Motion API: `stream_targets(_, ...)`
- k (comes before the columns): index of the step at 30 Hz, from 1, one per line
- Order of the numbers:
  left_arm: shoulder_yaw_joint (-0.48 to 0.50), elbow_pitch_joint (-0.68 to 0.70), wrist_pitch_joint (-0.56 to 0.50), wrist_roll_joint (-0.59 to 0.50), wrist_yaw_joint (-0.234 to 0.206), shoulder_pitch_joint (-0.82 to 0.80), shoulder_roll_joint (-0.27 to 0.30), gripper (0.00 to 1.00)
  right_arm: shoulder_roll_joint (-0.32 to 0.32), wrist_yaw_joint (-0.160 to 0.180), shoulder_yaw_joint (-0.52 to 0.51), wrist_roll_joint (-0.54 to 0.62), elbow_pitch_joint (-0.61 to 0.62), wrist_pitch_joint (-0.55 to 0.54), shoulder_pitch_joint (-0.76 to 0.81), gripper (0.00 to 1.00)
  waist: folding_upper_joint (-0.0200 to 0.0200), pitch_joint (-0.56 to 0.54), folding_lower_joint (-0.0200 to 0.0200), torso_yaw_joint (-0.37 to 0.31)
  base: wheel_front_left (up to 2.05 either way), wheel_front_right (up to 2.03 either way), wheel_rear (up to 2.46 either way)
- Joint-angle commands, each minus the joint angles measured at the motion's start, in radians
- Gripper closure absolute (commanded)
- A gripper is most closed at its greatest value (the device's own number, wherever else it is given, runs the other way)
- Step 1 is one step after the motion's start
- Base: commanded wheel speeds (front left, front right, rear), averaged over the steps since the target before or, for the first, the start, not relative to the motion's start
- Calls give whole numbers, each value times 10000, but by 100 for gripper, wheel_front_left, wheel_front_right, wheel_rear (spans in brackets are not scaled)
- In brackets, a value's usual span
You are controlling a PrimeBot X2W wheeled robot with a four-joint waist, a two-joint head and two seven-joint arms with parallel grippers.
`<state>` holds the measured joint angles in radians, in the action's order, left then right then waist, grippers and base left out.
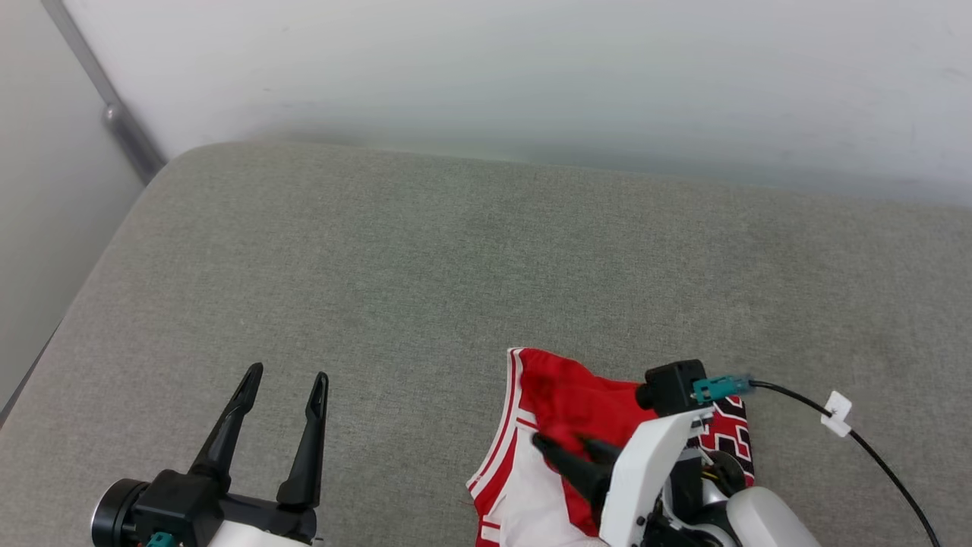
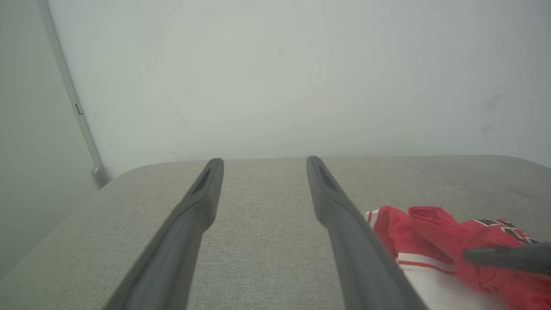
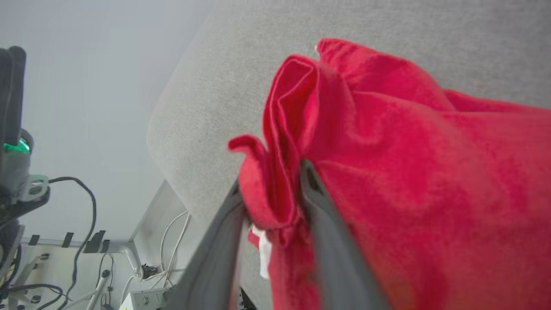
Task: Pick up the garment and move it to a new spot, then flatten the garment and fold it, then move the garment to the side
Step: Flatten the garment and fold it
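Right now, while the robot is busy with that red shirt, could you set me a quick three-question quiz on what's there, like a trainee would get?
1. True or false: the left gripper is clamped on the red jersey T-shirt.
2. What sits between the fingers of the right gripper? A) a fold of red cloth B) a black cable C) nothing
3. Fill in: the shirt's striped trim is red and ____.
Key: 1 false, it stands open, apart from the shirt. 2 A. 3 white.
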<state>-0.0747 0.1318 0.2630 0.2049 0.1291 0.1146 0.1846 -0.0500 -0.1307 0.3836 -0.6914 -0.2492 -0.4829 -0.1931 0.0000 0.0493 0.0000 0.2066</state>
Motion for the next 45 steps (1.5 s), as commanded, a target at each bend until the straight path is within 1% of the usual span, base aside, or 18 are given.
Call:
stream_targets(1, 1, -14, 22, -22, 15, -58, 55, 0, -12, 1, 98, -127, 48, 158, -217, 0, 0, -10, 0, -7, 0, 0, 0)
stream_targets(4, 11, -56, 22, 0, 16, -7, 73, 0, -7, 1, 338, -141, 77, 385, -400, 0, 0, -57, 0, -46, 0, 0, 0)
stream_targets(8, 43, -80, 23, 18, 16, 43, 90, 0, -10, 1, -39, 667, 56, 626, -683, 0, 0, -126, 0, -188, 0, 0, 0)
stream_targets(11, 61, -47, 23, 27, 16, 22, 108, 0, -5, 1, -470, 1507, 254, 693, -996, 0, 0, -136, 0, -356, 0, 0, 0)
stream_targets(14, 105, -5, 23, 22, 14, -28, 93, 0, -66, 1, -990, 2819, 615, 806, -1203, 0, 0, -110, 0, -571, 0, 0, 0)
stream_targets(18, 110, 22, 23, 13, 16, -94, 48, 0, -898, 2, -1460, 4015, 1287, 1277, -1310, 0, 0, -83, 0, -881, 0, 0, 0)
stream_targets(20, 138, 23, 23, 21, 14, -123, 24, 0, -1335, 2, -1723, 4342, 1588, 1590, -1185, 0, 0, -73, 0, -1039, 0, 0, 0)
stream_targets(21, 156, 26, 23, 22, 14, -125, 8, 0, -1543, 5, -2052, 4559, 1689, 1750, -1078, 0, 0, -66, 0, -1119, 0, 0, 0)
stream_targets(23, 182, 38, 23, 32, 14, -156, -26, 0, -1908, 1, -2378, 4935, 1975, 2111, -849, 0, 0, -15, 0, -1258, 0, 0, 0)
stream_targets(27, 163, 46, 23, 52, 16, -224, -75, 0, -2199, 2, -3194, 5387, 2523, 2952, -265, 0, 0, 88, 0, -1430, 0, 0, 0)
stream_targets(32, 161, 68, 23, 4, 16, -312, -176, 0, -1832, 2, -3958, 5519, 3231, 4018, 777, 0, 0, 219, 0, -1517, 0, 0, 0)
stream_targets(33, 161, 68, 23, 4, 16, -312, -176, 0, -1832, 2, -3958, 5519, 3231, 4018, 777, 0, 0, 219, 0, -1517, 0, 0, 0)
stream_targets(36, 85, 46, 23, 15, 14, -305, -183, 0, -1443, 2, -4176, 5569, 3604, 4600, 1375, 0, 0, 261, 0, -1519, 0, 0, 0)
stream_targets(38, 116, 55, 23, 69, 14, -282, -169, 0, -1122, 2, -4112, 5402, 3743, 4942, 1661, 0, 0, 308, 0, -1552, 0, 0, 0)
stream_targets(41, 62, 38, 22, 77, 14, -271, -116, 0, -849, 2, -4055, 5431, 3795, 5331, 1998, 0, 0, 306, 0, -1528, 0, 0, 0)
stream_targets(45, 54, 89, 22, 106, 16, -261, -186, 0, -650, 2, -3950, 5615, 3735, 5616, 2218, 0, 0, 291, 0, -1504, 0, 0, 0)
